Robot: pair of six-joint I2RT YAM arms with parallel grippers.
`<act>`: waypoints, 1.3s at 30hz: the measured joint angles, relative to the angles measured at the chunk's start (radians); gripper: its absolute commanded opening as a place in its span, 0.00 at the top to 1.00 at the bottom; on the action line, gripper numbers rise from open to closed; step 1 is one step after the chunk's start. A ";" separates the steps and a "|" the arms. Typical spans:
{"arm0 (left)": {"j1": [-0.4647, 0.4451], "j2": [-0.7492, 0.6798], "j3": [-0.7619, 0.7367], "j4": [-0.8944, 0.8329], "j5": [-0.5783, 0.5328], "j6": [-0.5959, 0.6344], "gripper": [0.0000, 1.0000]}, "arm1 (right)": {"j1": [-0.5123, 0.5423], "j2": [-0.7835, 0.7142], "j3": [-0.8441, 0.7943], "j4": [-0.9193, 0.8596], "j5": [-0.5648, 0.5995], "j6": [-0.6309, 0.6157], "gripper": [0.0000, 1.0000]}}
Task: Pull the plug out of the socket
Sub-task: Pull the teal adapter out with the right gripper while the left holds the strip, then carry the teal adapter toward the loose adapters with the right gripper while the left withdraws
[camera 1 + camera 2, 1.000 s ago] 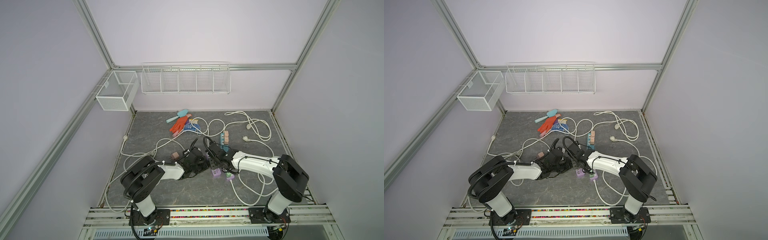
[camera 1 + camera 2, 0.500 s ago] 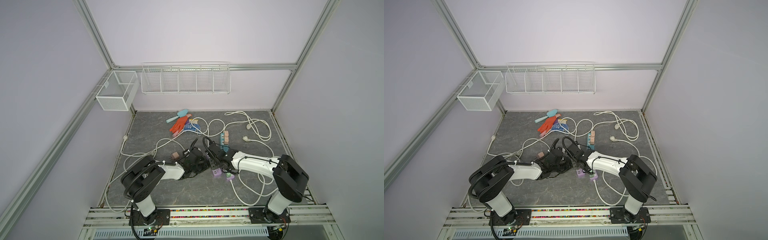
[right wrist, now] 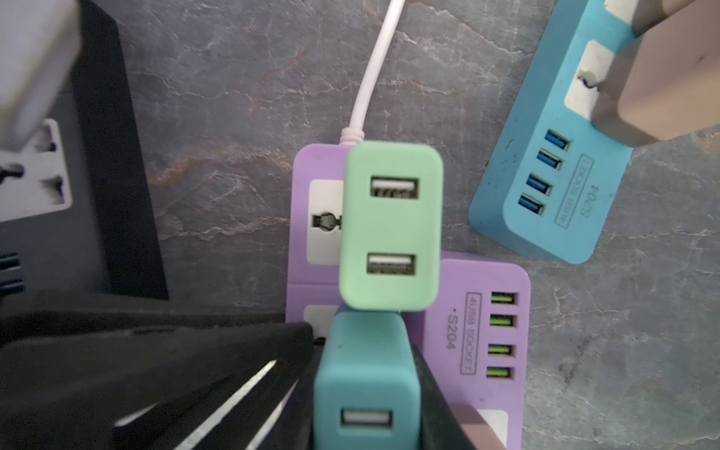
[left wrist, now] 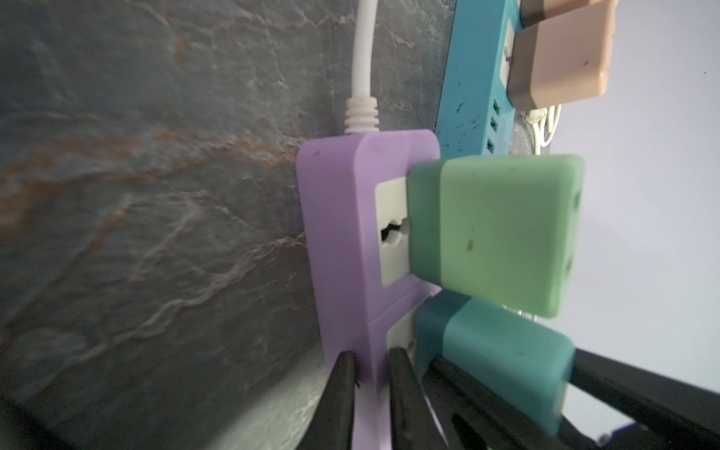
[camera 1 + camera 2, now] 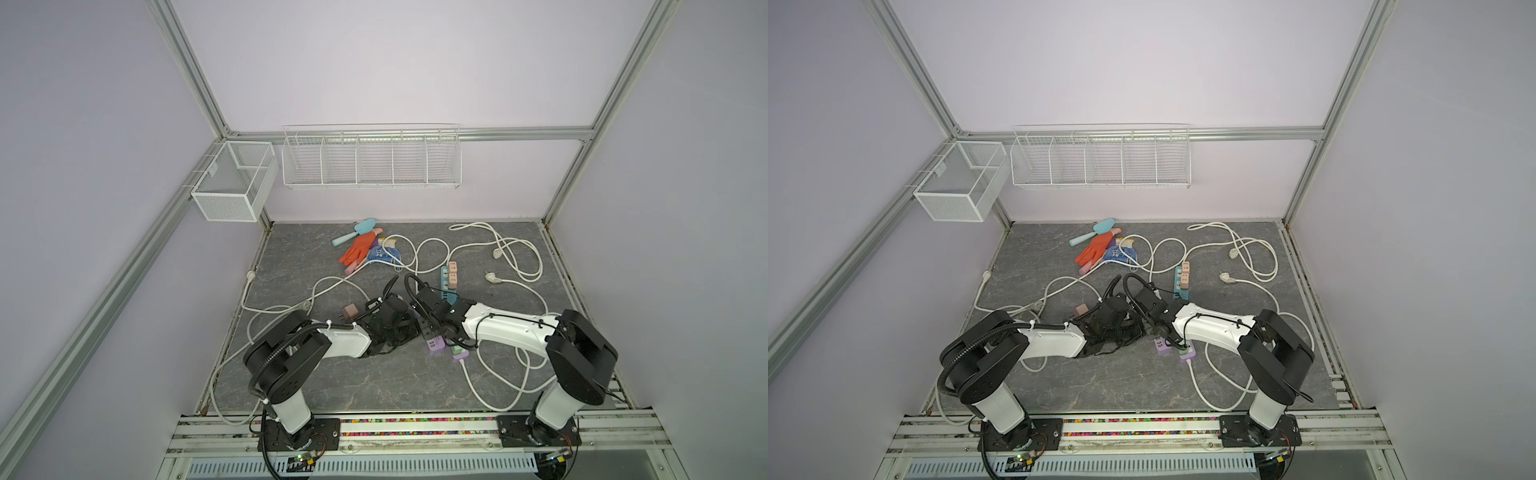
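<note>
Teal plug (image 3: 366,389) sits in purple strip (image 4: 335,233) on table (image 3: 233,97), next to green plug (image 3: 389,226); prob. light, stiff, slick. Flat sides clamped by right gripper (image 3: 362,339); left gripper (image 4: 370,362) pinches strip edge.

A long white wire shelf basket with dividers (image 5: 371,164) is mounted on the back wall, and a white mesh box basket (image 5: 232,187) is hung on the rail beside it. An orange rubber glove (image 5: 359,248) is laid near the back of the grey marbled tabletop (image 5: 374,386), with a pale teal plastic trowel (image 5: 356,230) and a blue printed packet (image 5: 380,254) just beside it.
</note>
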 measured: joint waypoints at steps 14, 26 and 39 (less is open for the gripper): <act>-0.011 -0.007 0.050 -0.091 -0.029 0.024 0.82 | -0.013 -0.188 -0.002 0.050 -0.074 -0.018 0.90; -0.014 -0.052 0.189 -0.346 -0.081 0.149 0.72 | -0.032 -0.401 -0.002 -0.019 -0.026 -0.025 0.87; 0.087 -0.388 0.216 -0.484 -0.213 0.266 0.66 | -0.059 -0.427 0.001 0.046 -0.164 0.018 0.87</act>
